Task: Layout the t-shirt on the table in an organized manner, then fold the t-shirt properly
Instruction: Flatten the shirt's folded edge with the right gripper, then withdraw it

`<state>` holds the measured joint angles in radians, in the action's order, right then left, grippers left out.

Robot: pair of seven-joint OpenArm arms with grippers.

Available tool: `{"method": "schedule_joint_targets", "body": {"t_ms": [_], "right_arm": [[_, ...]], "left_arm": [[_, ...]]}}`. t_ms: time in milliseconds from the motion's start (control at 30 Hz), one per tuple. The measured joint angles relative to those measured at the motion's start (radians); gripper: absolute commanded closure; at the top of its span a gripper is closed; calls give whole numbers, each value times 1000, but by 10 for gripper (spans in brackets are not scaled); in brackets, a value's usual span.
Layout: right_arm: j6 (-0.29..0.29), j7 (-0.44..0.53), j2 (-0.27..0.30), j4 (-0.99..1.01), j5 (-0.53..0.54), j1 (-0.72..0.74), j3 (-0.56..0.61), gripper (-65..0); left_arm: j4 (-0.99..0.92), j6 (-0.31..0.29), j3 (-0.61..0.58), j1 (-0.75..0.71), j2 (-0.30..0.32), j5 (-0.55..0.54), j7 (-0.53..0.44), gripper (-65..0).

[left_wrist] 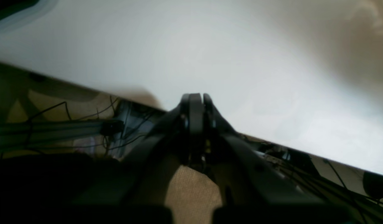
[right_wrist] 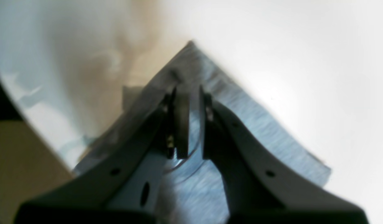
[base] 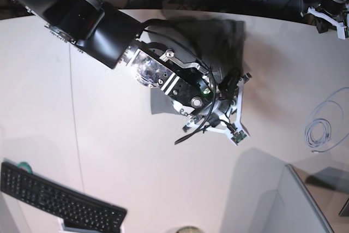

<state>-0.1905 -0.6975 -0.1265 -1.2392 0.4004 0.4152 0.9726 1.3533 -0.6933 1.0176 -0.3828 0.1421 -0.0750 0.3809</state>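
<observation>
in the left wrist view the left gripper (left_wrist: 196, 99) sits closed and empty over the table (left_wrist: 210, 56) edge, likely parked aside. in the right wrist view the right gripper (right_wrist: 187, 95) hovers empty near a corner of the t-shirt (right_wrist: 256, 130), probably for a fold. in the base view the shirt (base: 218, 36) lies mid-table, mostly under that arm.

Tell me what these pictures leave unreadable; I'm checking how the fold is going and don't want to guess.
- The t-shirt: in the base view the right arm covers most of it, so its layout is unreadable.
- Right end effector: the right wrist view is blurred; which part of the shirt it hovers over is unclear.
- Left end effector: shut, seen in the left wrist view; the base view shows only part of it, at the top right.
</observation>
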Motion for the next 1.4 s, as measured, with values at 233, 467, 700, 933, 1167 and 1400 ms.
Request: {"method": "schedule_joint_targets", "body": {"t_ms": [233, 467, 700, 933, 1167, 1400], "right_arm": [[0, 157, 2, 190, 4, 38, 5, -51], [0, 267, -14, 265, 13, 31, 158, -51], [1, 317, -13, 264, 12, 33, 227, -53], [14, 188, 19, -21, 10, 35, 216, -50], [10, 7, 137, -293, -7, -58, -52, -50], [9, 2, 259, -337, -5, -280, -415, -50]], "left_arm": [[-1, 0, 0, 0, 0, 0, 0, 0], [-1, 0, 0, 0, -1, 0, 0, 0], [-3, 0, 0, 0, -7, 0, 0, 0], [51, 1, -69, -6, -33, 5, 23, 0], [472, 1, -118, 16, -139, -244, 285, 0], [460, 0, -404, 186, -153, -270, 319, 0]]}}
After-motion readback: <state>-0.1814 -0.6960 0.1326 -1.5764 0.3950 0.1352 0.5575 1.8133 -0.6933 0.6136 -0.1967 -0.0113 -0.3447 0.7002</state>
